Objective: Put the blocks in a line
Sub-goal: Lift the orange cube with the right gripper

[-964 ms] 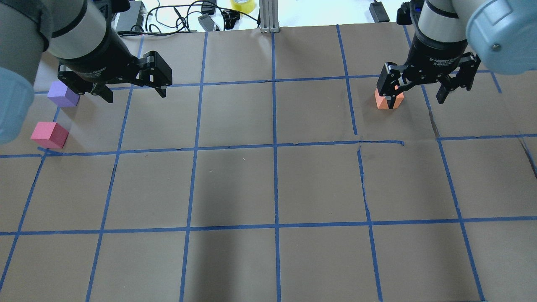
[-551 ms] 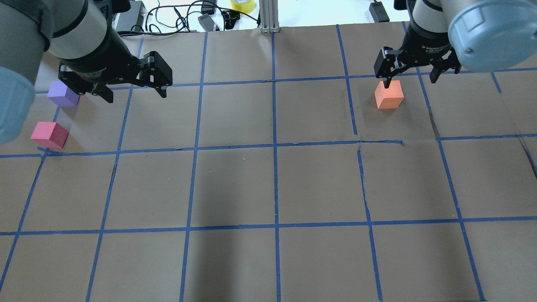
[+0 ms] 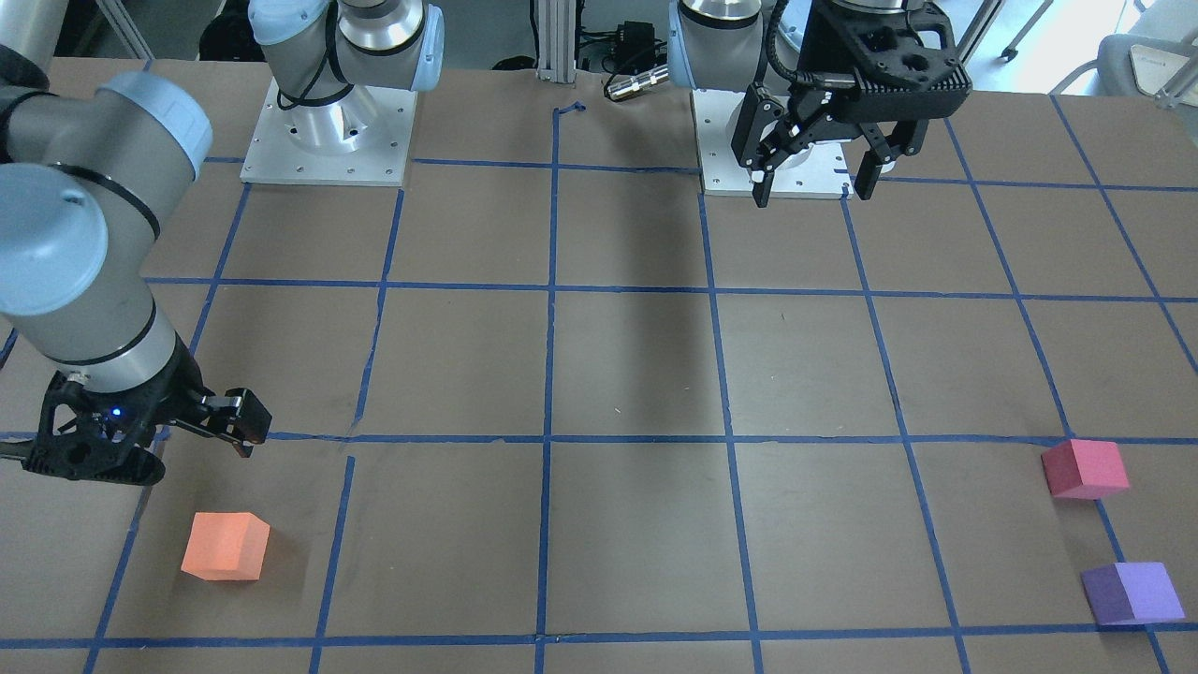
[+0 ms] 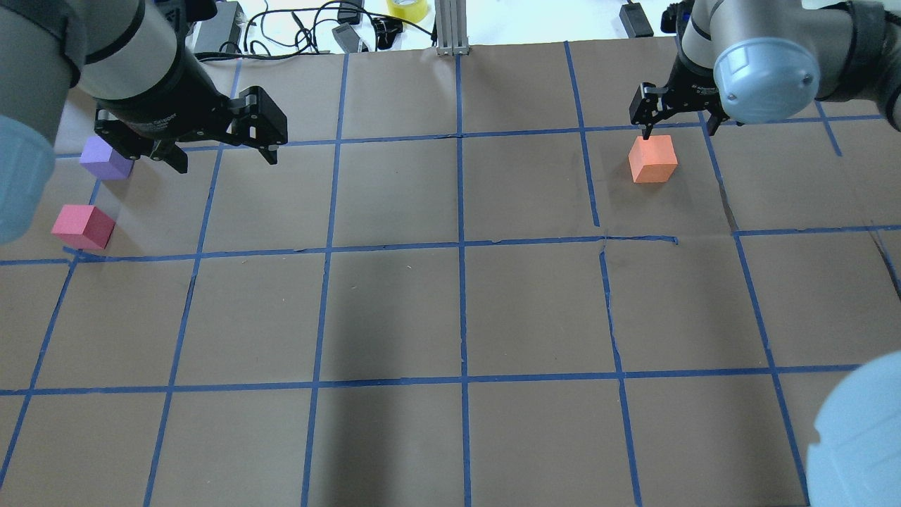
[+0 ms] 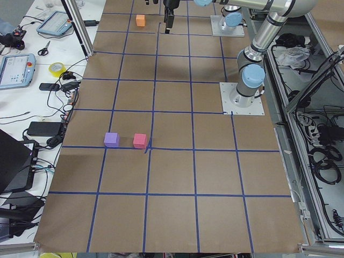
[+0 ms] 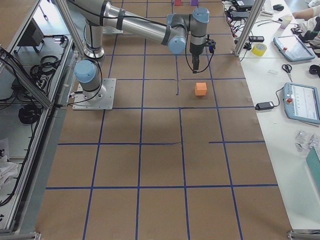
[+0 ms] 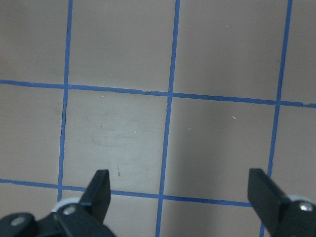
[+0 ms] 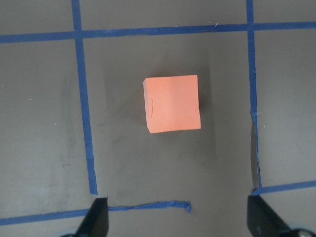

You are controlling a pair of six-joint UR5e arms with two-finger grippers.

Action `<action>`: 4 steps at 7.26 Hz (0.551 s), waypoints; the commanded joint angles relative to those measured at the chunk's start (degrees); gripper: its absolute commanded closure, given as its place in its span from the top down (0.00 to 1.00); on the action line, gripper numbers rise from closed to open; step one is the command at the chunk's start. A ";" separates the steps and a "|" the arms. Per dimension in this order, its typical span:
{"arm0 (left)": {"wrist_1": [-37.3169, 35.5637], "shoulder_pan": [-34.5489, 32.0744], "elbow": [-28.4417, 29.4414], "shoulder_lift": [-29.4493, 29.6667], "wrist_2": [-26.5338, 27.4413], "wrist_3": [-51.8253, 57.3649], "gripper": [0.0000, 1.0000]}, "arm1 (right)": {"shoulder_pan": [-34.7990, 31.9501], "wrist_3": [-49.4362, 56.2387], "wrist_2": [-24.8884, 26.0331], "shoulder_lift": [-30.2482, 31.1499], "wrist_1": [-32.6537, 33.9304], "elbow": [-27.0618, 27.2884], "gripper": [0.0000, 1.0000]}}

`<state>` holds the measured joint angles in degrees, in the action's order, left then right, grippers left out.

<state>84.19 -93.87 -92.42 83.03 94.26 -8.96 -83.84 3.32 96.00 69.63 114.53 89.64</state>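
Note:
The orange block (image 4: 652, 159) rests on the table at the far right; in the right wrist view it (image 8: 173, 103) lies centred below the camera. My right gripper (image 4: 678, 132) is open and empty, raised above the block and just beyond it. The purple block (image 4: 105, 158) and the pinkish-red block (image 4: 83, 227) sit close together at the far left. My left gripper (image 4: 227, 160) is open and empty, held high over the table, well away from the purple block. The left wrist view shows its fingers (image 7: 98, 190) over bare paper.
Brown paper with a blue tape grid (image 4: 461, 243) covers the table. Cables, a tape roll (image 4: 407, 8) and a metal post (image 4: 450, 28) lie beyond the far edge. The arm bases (image 3: 328, 140) stand at the robot's side.
My right gripper has come down and across towards the orange block, still open. The block stays in place. The left arm has barely moved.

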 commanded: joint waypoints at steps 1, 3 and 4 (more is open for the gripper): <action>0.10 0.00 0.05 -0.06 0.05 0.00 1.00 | 0.35 1.78 -0.29 -7.88 8.47 -0.52 1.00; 0.10 0.00 0.05 0.03 0.05 0.00 1.00 | 0.35 2.65 -0.20 -12.32 13.79 -0.70 1.00; 0.01 0.00 0.05 0.12 -0.04 0.00 1.00 | 0.43 2.84 -0.11 -12.50 13.88 -0.78 1.00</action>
<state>84.27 -93.87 -92.38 83.02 94.29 -8.96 -83.48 5.73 95.80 58.22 127.31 88.98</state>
